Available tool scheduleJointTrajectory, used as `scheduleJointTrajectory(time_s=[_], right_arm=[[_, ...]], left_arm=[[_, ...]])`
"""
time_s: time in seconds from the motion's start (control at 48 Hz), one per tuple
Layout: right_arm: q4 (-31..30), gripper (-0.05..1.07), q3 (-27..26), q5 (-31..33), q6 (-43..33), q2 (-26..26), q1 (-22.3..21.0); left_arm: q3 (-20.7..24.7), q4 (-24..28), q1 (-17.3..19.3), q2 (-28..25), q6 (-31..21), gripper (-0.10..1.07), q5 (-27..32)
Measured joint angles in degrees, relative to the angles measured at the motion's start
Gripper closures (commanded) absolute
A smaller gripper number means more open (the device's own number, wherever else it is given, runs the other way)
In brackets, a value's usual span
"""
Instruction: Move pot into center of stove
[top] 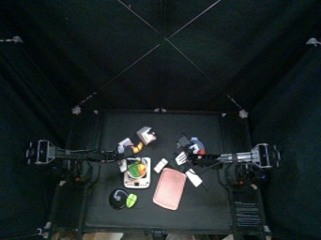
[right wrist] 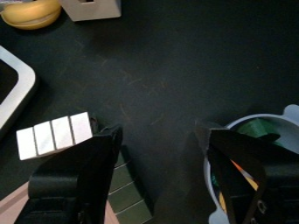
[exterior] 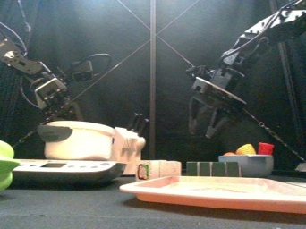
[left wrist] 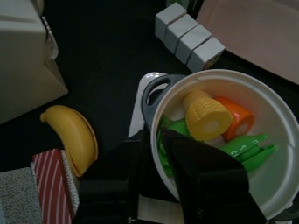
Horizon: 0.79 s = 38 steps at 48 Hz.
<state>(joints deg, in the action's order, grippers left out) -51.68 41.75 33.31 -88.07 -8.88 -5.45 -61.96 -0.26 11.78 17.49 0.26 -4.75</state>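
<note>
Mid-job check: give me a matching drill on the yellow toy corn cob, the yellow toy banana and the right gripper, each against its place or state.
Things:
1. yellow toy corn cob
2. yellow toy banana
3. right gripper

Places or states:
a. lying on the black table
b. open and empty
c. inside the round white pot

Pairs: 1-c, 2-a, 3-b.

White pot (left wrist: 233, 131) of toy vegetables sits upright on the white stove (exterior: 60, 173).
</note>
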Motion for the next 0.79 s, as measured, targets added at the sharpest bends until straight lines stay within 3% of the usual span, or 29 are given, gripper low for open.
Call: scheduleJointTrajectory(time_s=[0.167,0.792], right_arm=[[0.0,0.05,-0.1,0.0,0.0,0.1,0.0],[0.1,0.05,0.0,0.0,0.0,0.1,0.3]], left_arm=[[0.1,0.0,0.0,0.4,0.0,0.10,0.0],[-0.1,1.1,0.0,5.2,0.1,0.10,-4.7]])
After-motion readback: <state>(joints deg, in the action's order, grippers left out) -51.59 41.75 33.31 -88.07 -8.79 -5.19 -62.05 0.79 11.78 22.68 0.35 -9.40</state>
